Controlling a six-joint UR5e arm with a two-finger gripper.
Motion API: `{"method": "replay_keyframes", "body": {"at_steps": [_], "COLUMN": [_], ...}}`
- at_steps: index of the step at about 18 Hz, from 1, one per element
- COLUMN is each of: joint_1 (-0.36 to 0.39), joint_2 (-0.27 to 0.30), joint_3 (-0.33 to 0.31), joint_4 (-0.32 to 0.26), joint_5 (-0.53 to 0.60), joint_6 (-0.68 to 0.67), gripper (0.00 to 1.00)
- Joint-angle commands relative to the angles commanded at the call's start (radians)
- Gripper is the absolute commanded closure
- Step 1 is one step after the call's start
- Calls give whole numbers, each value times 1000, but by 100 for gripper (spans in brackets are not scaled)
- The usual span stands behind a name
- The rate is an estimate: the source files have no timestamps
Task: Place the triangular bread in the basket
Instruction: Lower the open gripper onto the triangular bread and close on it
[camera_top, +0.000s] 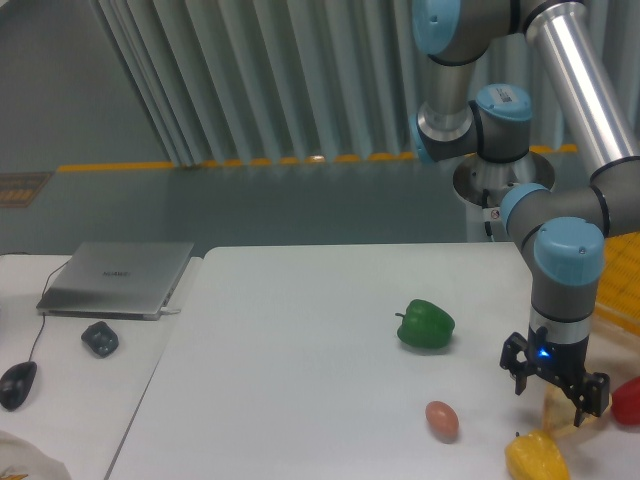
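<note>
Your triangular bread lies at the worktop's right edge, mostly hidden behind the gripper, whose jaws stand spread wide directly over it, holding nothing. At its 7 o'clock, just beside it, sits a yellow pepper; at 3 o'clock a red item. The basket shows at 1 o'clock. A pinkish egg lies at 9 o'clock and a green pepper at 10.

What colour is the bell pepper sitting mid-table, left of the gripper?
Green: the bell pepper shows clearly in the fixed camera view.
</note>
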Motion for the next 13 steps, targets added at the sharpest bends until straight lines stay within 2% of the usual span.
{"method": "replay_keyframes", "body": {"at_steps": [9, 11, 13], "joint_1": [0, 0, 2], "joint_2": [-18, -17, -15], "joint_3": [-2, -3, -3], "joint_4": [31, 35, 37], "joint_5": [5, 5, 5], "joint_6": [5, 5, 9], "gripper": [0, 13, 30]}}
